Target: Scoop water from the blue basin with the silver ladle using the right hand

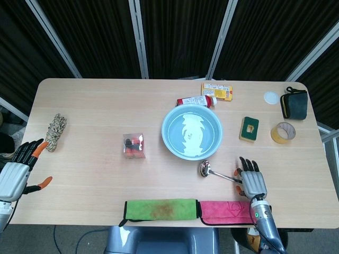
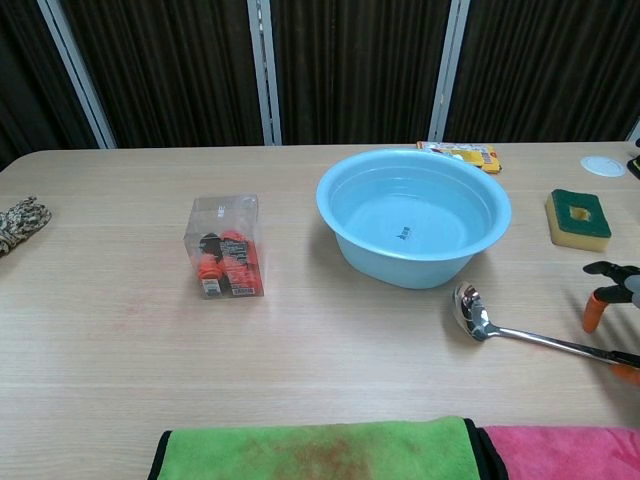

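The blue basin (image 1: 192, 131) (image 2: 414, 215) holds water and stands right of the table's middle. The silver ladle (image 1: 212, 171) (image 2: 480, 320) lies on the table just in front of it, bowl toward the basin, handle running to the right. My right hand (image 1: 251, 181) (image 2: 610, 290) hovers over the handle's end with its fingers spread and nothing held. My left hand (image 1: 18, 170) is open off the table's left front corner, far from both.
A clear box of small items (image 1: 134, 146) sits left of the basin. Green cloth (image 1: 160, 208) and pink cloth (image 1: 229, 210) line the front edge. A sponge (image 1: 249, 128), tape roll (image 1: 283, 132), tube (image 1: 196, 100), yellow packet (image 1: 216, 91) and rope bundle (image 1: 55, 128) lie around.
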Motion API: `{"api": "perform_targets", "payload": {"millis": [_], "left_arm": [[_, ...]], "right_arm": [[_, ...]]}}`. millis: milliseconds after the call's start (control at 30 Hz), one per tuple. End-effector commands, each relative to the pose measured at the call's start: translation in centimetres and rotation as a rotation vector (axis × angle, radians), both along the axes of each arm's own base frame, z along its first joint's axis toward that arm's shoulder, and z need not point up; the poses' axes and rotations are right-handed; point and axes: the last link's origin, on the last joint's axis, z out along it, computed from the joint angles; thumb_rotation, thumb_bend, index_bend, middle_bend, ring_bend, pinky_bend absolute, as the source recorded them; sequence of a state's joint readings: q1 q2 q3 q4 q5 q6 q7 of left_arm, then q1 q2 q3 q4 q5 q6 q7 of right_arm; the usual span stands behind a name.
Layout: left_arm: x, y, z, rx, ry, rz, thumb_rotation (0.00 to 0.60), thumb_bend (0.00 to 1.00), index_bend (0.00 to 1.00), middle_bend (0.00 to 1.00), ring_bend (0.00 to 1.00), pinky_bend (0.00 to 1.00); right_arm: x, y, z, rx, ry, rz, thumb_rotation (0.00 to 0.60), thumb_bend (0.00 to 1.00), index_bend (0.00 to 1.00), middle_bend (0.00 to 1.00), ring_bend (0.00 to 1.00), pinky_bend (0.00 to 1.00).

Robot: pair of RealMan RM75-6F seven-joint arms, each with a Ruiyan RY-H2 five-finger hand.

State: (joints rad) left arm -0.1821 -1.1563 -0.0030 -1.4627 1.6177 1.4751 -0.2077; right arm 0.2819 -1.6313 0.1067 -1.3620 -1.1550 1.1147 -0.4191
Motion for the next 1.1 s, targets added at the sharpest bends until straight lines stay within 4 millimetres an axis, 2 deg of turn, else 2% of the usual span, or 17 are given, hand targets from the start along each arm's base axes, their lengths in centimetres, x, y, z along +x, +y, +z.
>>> {"api": "perform_targets", "payload": {"millis": [33,800,1100], "left_arm": [[0.0,0.0,0.1,0.003,-0.002,0.003,0.6,0.23,0.0,0.0,0.0,0.0],[-0.3,0.2,0.7,0.01,-0.024,0.009,0.6,0.23,0.0,0.0,0.0,0.0],[-0.4,0.3,0.8,0.012,-0.024,0.012,0.6,0.23,0.0,0.0,0.0,0.0]], "right_arm": [[-0.1,-0.2,-0.3,0.004,-0.007,-0.006,0.6,0.27,0.38,0.0,0.0,0.0],[0.4,-1.2,-2.5,0.034,-0.008,0.001,0.6,0.27,0.39,0.0,0.0,0.0],[0.3,-1.5,-3.0,0.037,-0.009,0.0,0.6,0.27,0.47,0.0,0.0,0.0]]}}
